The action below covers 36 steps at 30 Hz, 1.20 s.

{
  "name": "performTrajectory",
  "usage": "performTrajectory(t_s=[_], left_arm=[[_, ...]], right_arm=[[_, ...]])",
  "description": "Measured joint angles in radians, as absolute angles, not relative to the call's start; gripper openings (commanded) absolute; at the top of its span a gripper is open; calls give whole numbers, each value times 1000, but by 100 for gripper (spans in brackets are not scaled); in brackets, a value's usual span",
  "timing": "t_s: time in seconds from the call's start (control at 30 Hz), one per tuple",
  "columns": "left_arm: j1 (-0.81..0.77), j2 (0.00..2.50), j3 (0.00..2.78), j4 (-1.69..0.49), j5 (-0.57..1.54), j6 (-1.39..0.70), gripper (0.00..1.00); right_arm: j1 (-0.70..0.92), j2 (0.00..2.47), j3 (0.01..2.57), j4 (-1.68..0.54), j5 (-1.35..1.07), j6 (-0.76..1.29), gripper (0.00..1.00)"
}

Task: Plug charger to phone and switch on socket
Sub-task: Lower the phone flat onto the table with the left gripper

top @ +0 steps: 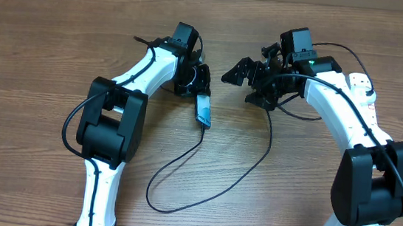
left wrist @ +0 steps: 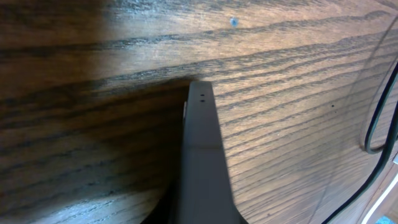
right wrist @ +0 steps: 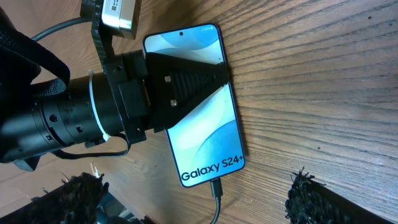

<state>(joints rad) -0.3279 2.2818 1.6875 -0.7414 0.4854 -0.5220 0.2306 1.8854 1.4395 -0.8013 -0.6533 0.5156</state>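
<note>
The phone (top: 202,111) is held in my left gripper (top: 198,83). In the right wrist view its cyan screen (right wrist: 205,143) reads "Galaxy S24+". A black triangular finger of the left gripper (right wrist: 186,84) lies across the screen, so the gripper looks shut on the phone. The left wrist view shows the phone's grey edge (left wrist: 202,155) over the wood. The charger's connector (right wrist: 216,186) sits in the phone's port. Its thin black cable (top: 270,138) loops over the table to beneath my right gripper (top: 239,87), and the plug is hidden. The right gripper (right wrist: 193,205) is wide open and empty. The white socket (top: 361,84) shows partly behind the right arm.
The table (top: 44,53) is bare wood. The charger cable makes a wide loop toward the front edge between the two arm bases. A stretch of black cable (left wrist: 373,124) passes at the right of the left wrist view.
</note>
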Motion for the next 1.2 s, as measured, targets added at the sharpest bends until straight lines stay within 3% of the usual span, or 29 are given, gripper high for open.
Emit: performTrajectory(t_s=[0.13,1.03,1.2], left_arm=[[-328,2281,1687,-738,491,-529,31],[-328,2268,1687,-791,461,-529,32],[-328,2262,1687,-801,447,-529,46]], right_arm=[[231,1885,1439,-802,-653,516,98],[231,1885,1439,-811,-653,512,98],[231,1885,1439,-812,-650,512,98]])
